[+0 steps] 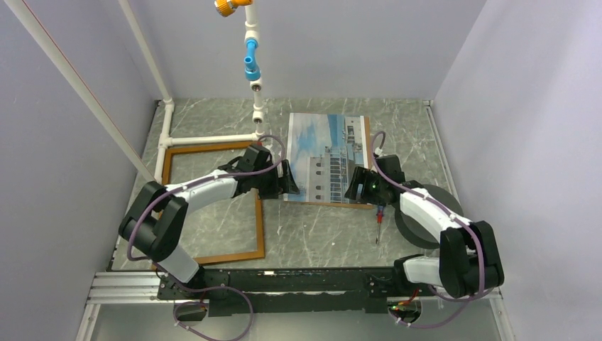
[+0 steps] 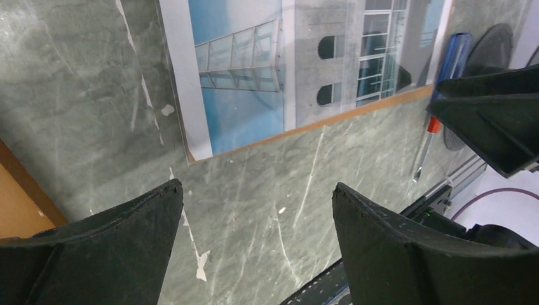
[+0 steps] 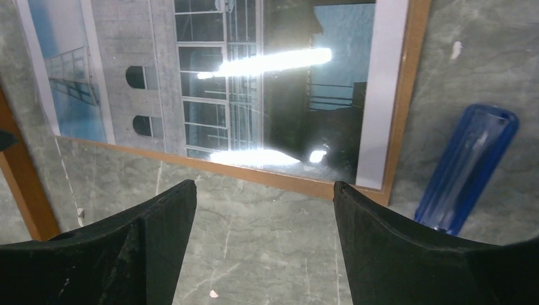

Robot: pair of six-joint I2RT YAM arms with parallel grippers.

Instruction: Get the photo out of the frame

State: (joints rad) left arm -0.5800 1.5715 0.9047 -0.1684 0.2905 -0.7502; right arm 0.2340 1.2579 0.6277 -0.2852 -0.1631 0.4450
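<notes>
The photo (image 1: pixel 328 153), a white building against blue sky, lies face up on a brown backing board (image 3: pixel 407 95) at the table's middle rear, outside the frame. The frame (image 1: pixel 260 227) is a thin reddish-brown rectangle lying flat to the photo's left, with bare table inside it. My left gripper (image 1: pixel 287 177) hovers open at the photo's near left corner (image 2: pixel 197 149), nothing between its fingers. My right gripper (image 1: pixel 355 186) stands open just short of the photo's near right edge (image 3: pixel 254 159), also holding nothing. The frame's edge shows in both wrist views (image 2: pixel 25 184) (image 3: pixel 19 171).
A screwdriver (image 1: pixel 380 224) with a blue handle (image 3: pixel 467 165) lies right of the photo's near corner. A dark round disc (image 1: pixel 426 220) sits under the right arm. A white pipe structure (image 1: pixel 213 138) runs along the left and rear, with a post (image 1: pixel 255 92) just behind the frame.
</notes>
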